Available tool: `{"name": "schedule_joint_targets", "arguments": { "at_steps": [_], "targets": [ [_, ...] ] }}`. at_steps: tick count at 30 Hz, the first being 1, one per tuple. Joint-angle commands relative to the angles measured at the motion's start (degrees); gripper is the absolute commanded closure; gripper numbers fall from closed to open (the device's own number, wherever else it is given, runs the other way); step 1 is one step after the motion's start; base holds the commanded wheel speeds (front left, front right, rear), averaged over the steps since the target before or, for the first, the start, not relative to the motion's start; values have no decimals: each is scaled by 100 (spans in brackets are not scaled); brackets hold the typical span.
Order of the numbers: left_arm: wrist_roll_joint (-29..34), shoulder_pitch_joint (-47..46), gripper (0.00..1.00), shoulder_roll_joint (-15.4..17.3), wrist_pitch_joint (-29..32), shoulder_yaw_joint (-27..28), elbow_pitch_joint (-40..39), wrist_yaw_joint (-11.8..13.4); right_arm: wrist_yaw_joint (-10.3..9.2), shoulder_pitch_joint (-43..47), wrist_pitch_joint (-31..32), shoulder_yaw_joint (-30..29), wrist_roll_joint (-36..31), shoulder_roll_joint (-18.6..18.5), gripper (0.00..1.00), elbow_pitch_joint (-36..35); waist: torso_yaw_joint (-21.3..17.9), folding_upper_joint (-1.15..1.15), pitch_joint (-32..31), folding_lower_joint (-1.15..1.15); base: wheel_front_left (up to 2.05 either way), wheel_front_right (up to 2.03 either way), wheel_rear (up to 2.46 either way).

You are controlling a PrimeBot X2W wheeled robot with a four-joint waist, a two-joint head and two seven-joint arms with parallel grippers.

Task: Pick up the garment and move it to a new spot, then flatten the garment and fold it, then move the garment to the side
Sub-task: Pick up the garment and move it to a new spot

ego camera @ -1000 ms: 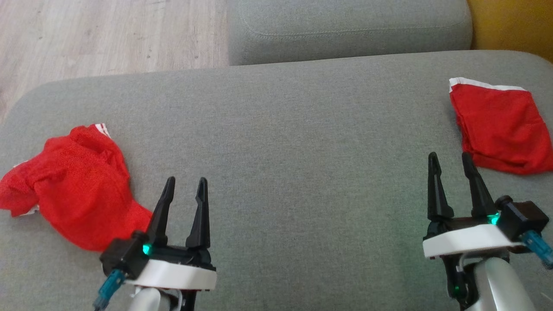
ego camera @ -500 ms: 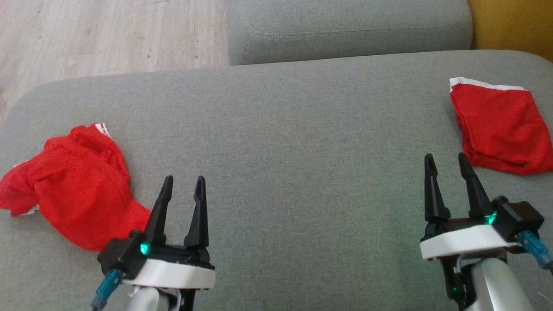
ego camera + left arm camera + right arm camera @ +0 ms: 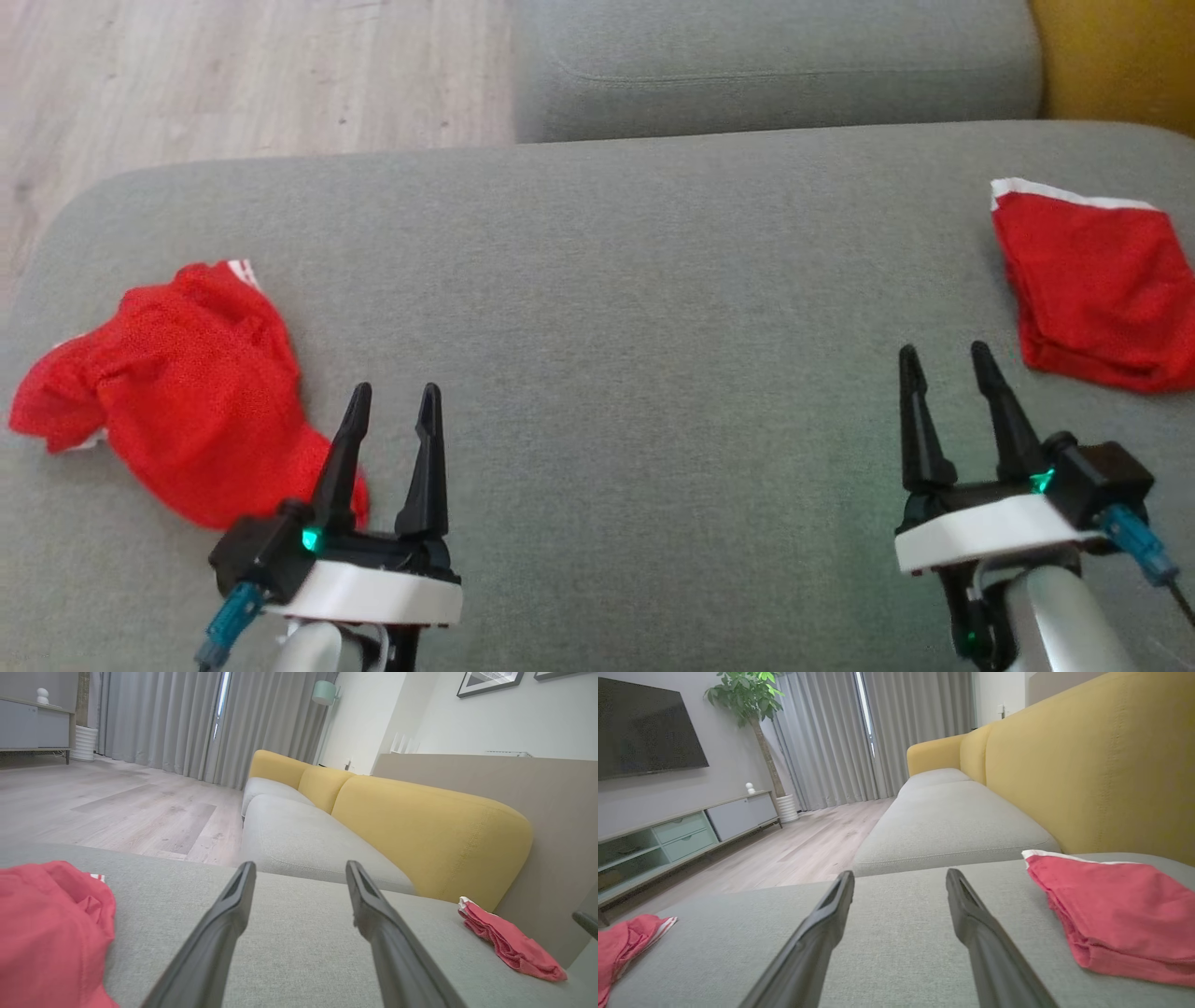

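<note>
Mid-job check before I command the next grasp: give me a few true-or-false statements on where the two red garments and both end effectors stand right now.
1. The crumpled red mesh garment lies on the grey fabric cushion by the left end effector. True.
2. The left end effector is shut on it. False: it is open and empty.
3. The folded red garment with a white edge lies on the cushion's right side. True.
4. The right end effector grips the folded garment. False: it is open, clear of it.

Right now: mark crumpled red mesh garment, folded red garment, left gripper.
crumpled red mesh garment (image 3: 187,392), head view, heap middle
folded red garment (image 3: 1097,280), head view, top layer
left gripper (image 3: 394,392), head view, between fingertips
</note>
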Motion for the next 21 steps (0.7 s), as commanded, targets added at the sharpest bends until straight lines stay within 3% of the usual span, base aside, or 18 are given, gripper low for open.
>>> {"name": "schedule_joint_targets", "arguments": {
  "at_steps": [1, 21],
  "targets": [
    [37, -145, 0, 29, -46, 245, -159, 1, 21, -73, -62, 187, 10, 4, 0, -168, 111, 0, -31, 0, 0, 0, 0],
    [273, 104, 0, 29, -46, 703, -154, 52, 21, 144, -62, 738, 265, 4, 0, -157, 1500, 0, -320, 0, 0, 0, 0]
  ]
}}
